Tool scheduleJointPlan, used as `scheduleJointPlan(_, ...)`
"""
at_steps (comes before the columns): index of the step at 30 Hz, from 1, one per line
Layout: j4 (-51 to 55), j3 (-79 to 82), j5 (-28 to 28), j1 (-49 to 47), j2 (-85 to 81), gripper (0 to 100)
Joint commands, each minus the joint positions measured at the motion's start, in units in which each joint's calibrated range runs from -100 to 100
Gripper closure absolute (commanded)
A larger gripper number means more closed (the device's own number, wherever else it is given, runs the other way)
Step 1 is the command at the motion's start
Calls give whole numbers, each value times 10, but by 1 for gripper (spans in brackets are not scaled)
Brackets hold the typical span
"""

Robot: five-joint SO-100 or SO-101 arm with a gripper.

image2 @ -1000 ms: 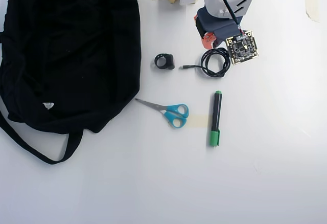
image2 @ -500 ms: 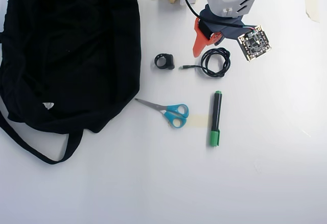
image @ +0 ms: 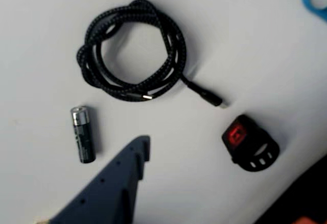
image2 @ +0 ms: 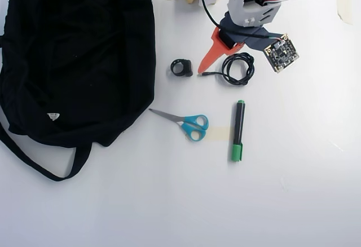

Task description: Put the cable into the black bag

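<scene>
The black braided cable lies coiled on the white table, its plug end pointing toward a small black ring. In the overhead view the cable lies just below the arm, well to the right of the black bag, which lies flat at the left. My gripper is open and empty. In the wrist view its blue-grey finger shows at the bottom left and its orange finger at the bottom right corner. In the overhead view the gripper hovers over the cable's upper side.
A small battery lies left of the cable in the wrist view. A black ring with a red face lies right of it and also shows in the overhead view. Blue-handled scissors and a green marker lie below.
</scene>
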Motion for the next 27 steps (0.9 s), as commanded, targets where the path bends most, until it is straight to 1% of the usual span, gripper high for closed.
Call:
scheduleJointPlan(1,-19,-5,2,-8,12,50)
scheduleJointPlan(9,-67,-5,-3,-21,45,51)
scheduleJointPlan(12,-67,-6,-6,-35,63,51)
scheduleJointPlan(20,-72,-6,-40,-65,73,51)
scheduleJointPlan(23,-73,0,-44,-76,73,51)
scheduleJointPlan(27,-114,39,-44,-82,73,51)
